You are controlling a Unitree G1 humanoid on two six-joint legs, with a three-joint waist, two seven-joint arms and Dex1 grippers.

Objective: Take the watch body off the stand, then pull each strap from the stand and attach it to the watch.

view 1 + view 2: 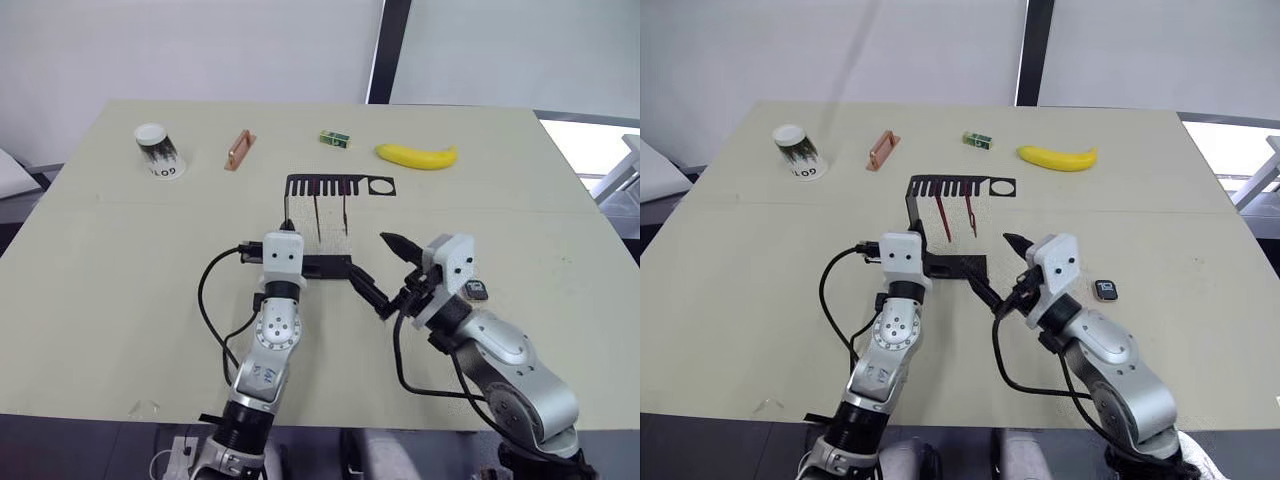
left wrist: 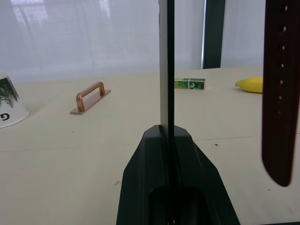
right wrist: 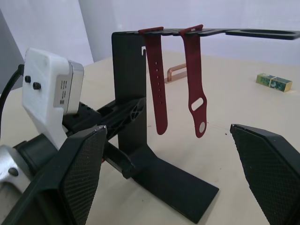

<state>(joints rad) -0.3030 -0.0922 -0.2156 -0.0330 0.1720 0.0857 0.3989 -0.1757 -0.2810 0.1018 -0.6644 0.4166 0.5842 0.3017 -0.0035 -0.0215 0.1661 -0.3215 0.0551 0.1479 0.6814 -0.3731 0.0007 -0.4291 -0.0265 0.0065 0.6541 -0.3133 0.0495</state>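
stand: thin black bent-sheet stand (image 3: 136,84) on the table, upright clamped by the left gripper (image 2: 167,136)
right gripper (image 1: 378,270): fingers spread wide, empty, beside the base
straps: two dark red bands (image 3: 155,79) hang from the comb top
watch body: small dark case (image 1: 1106,290) lies on the table, right of the right arm

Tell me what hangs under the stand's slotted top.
Two dark red straps hang from slots in the stand, both free of the base. The watch body lies on the table. Where the straps hook in is in plain view.
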